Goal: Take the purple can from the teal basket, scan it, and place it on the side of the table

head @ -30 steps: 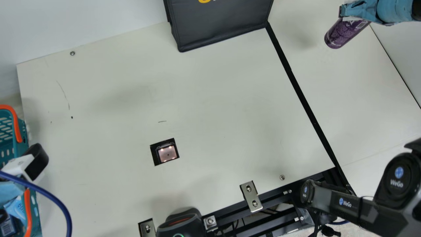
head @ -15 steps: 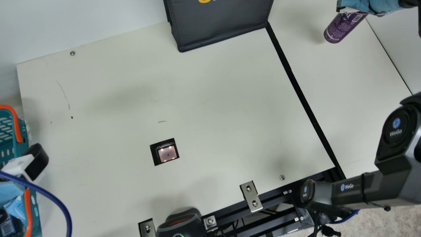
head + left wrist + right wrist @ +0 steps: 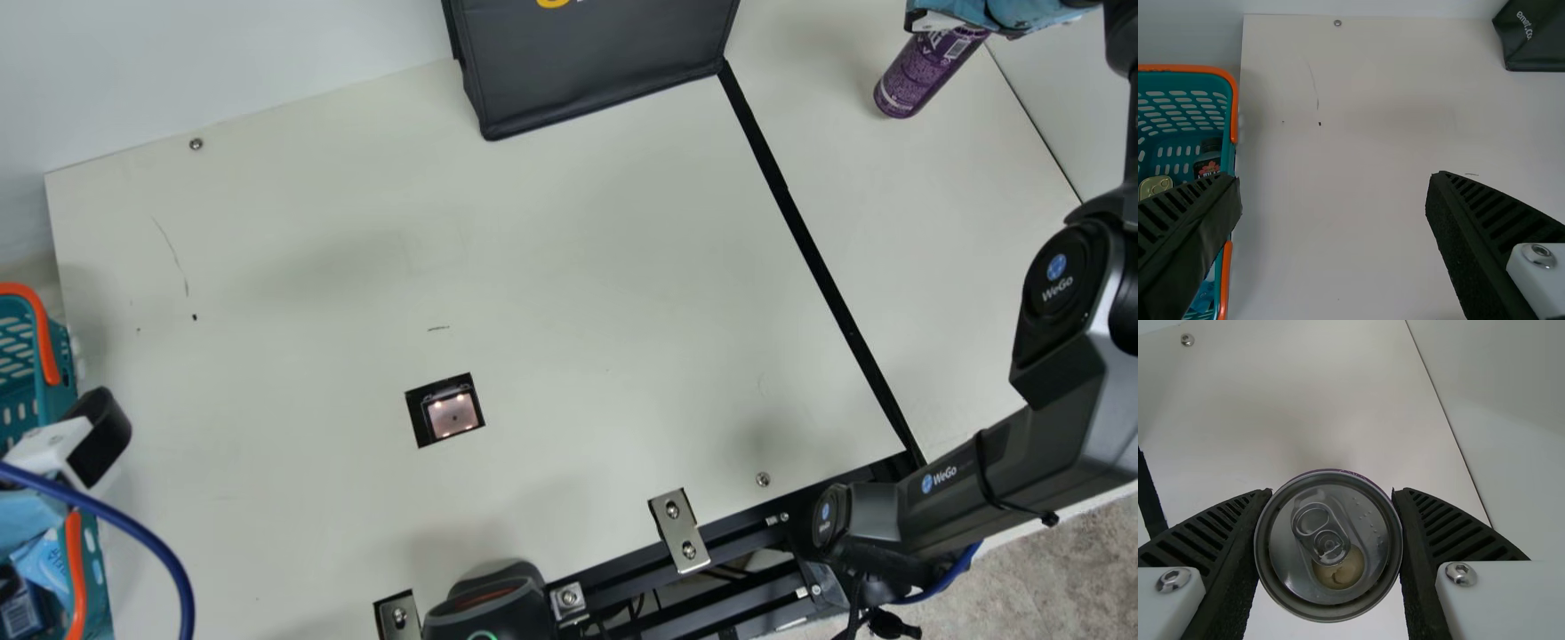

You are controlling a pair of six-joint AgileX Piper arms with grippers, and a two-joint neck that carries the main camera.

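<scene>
Nr the table's (image 3: 622,267) right edge, twd the far end, R gripper (image 3: 1000,13) has the purple can (image 3: 925,76) pinched btwn its fingers, tab end up; can't tell if its base touches. At left edge, L gripper (image 3: 67,453) is over pt of the teal basket (image 3: 1178,81), fingers wide apart. Blk bag (image 3: 596,71) at far edge; lit scan window (image 3: 453,413) set in twd near edge.

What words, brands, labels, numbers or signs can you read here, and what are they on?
"WeGo": on the right arm, at a big round joint and along a link.
Dark bag: yellow lettering cut off; small white print too blurred to be sure.
Purple can: print and barcode, too small.
Bottle in the teal basket: label too small.
Blue packet in the basket: too blurred.
No readable numbers.
</scene>
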